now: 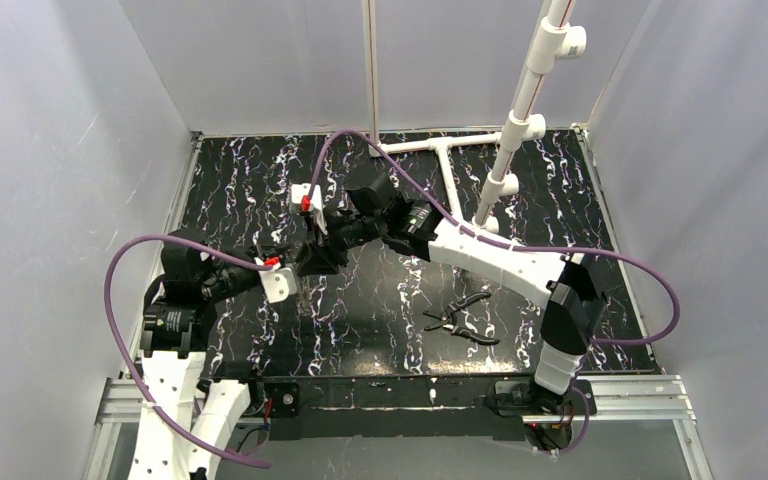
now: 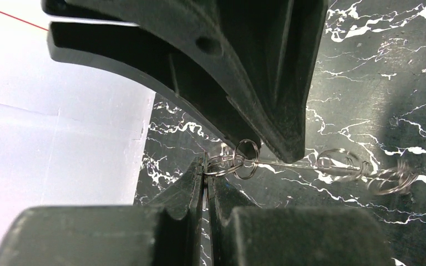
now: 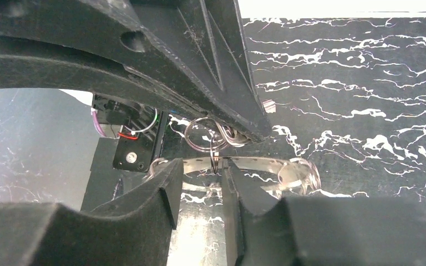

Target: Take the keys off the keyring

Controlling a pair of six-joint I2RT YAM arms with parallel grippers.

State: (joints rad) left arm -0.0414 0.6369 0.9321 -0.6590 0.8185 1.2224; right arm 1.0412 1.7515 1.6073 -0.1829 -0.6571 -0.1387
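Keyring (image 3: pixel 249 165) beside small wire rings (image 2: pixel 224 162) pinched tight by left fingers (image 2: pixel 186 188). Just beside keyring, right fingers (image 3: pixel 166 183) — narrow gap, grip unclear.

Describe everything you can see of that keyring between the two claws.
The keyring is a silvery metal band, seen nearly edge-on, held above the marbled table. Several small wire rings hang on it. The left gripper pinches a cluster of them, and one stands between the right gripper's parted fingers. No keys show.
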